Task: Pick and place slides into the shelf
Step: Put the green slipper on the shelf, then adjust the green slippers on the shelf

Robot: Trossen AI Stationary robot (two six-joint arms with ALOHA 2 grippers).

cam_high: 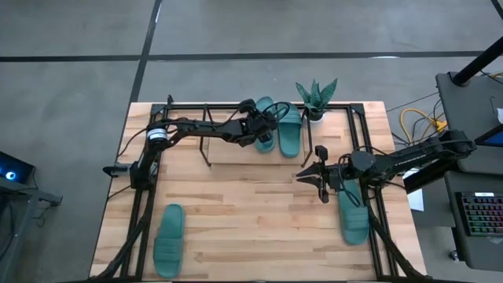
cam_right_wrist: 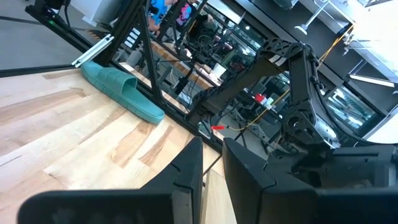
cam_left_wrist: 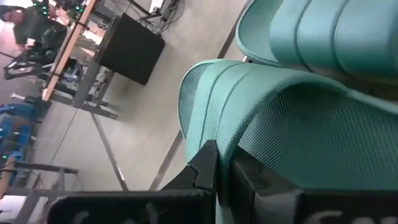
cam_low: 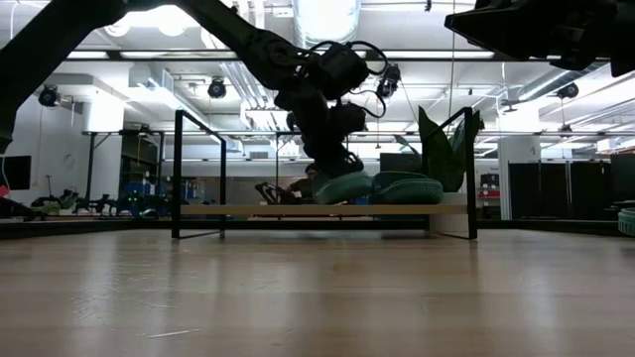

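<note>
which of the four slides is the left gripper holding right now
The slide on the shelf, left of the pair there; the left gripper is shut on its strap. Others lie untouched.

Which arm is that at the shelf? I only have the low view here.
Observer: The left one. From above, the left gripper is over the middle of the shelf.
Operator: Is it actually gripping that slide?
Observer: Yes. The left wrist view shows its fingers pinched on the strap edge of the held slide.
Operator: Are any slides left to fetch?
Observer: Two lie on the table. The front-left slide is near the left arm's side, and the right-side slide lies partly under the right arm. The right gripper holds nothing.
</note>
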